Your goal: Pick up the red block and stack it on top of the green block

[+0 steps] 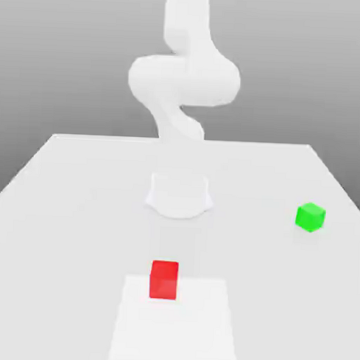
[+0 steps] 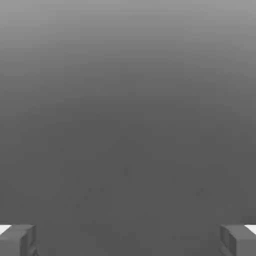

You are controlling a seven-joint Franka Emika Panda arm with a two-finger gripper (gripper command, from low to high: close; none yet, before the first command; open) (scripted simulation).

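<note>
The red block (image 1: 164, 279) sits on the white table near the front, a little to the exterior view's left of centre. The green block (image 1: 310, 217) rests farther back on the exterior view's right, well apart from the red one. Both cubes stand alone with nothing touching them. The white arm (image 1: 183, 80) rises from its base behind the red block and curls up high above the table. In the hand view my gripper (image 2: 128, 241) is open, its two grey fingertips (image 2: 17, 241) standing wide apart with nothing between them, facing a plain grey background.
The arm's round base (image 1: 179, 195) stands mid-table behind the red block. A lighter square patch (image 1: 198, 331) marks the table under and in front of the red block. The table's edges (image 1: 21, 172) slant away on both sides.
</note>
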